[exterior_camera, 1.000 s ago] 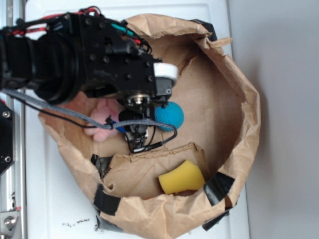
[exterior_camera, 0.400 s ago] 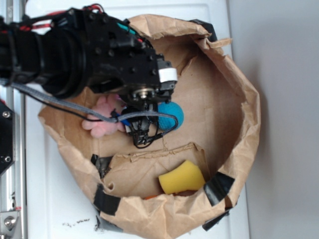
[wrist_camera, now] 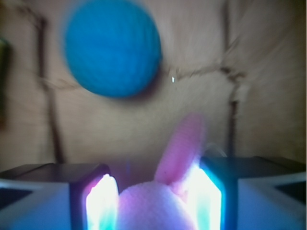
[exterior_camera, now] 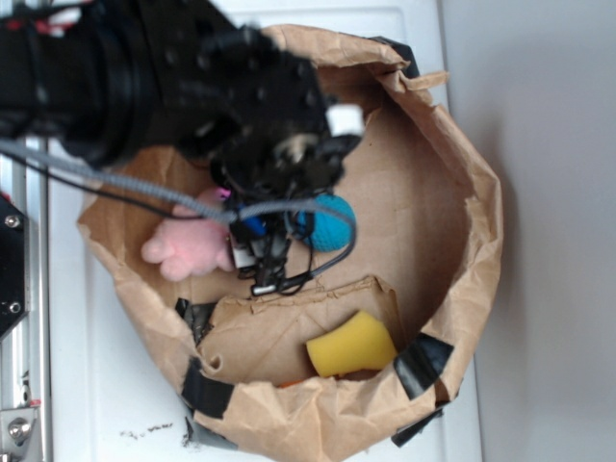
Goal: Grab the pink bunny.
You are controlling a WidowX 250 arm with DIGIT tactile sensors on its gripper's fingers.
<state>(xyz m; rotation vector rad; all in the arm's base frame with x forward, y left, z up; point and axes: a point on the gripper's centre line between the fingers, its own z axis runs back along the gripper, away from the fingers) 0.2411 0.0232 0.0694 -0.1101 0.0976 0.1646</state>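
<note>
1. Wrist view, nearest field: the gripper [wrist_camera: 156, 196] shows both fingers [wrist_camera: 91, 194] at the bottom edge, with the pink bunny [wrist_camera: 153, 206] filling the gap between them. The plush head sits against the inner faces of both fingers, and one ear rises just inside the right-hand finger. The jaws stand narrowed to about the width of the head; whether they press firmly cannot be told, as the glare on the pads hides the contact line.
2. Middle field: bare brown paper lies beyond the ear. The blue ball [wrist_camera: 112, 48] rests further off, apart from the bunny and outside the fingers.
3. Exterior view: the gripper [exterior_camera: 262, 252] reaches down inside the paper bag [exterior_camera: 462, 192]. The pink bunny [exterior_camera: 188, 245] is between its fingers, coming up off the bag floor, and the blue ball [exterior_camera: 332, 221] lies on the opposite side of the fingers. A yellow block [exterior_camera: 351, 345] sits nearer the bag's taped rim, well clear.
4. Progress, as judged: the approach and straddle appear complete. A clear lift remains; the bunny is just starting to rise.
</note>
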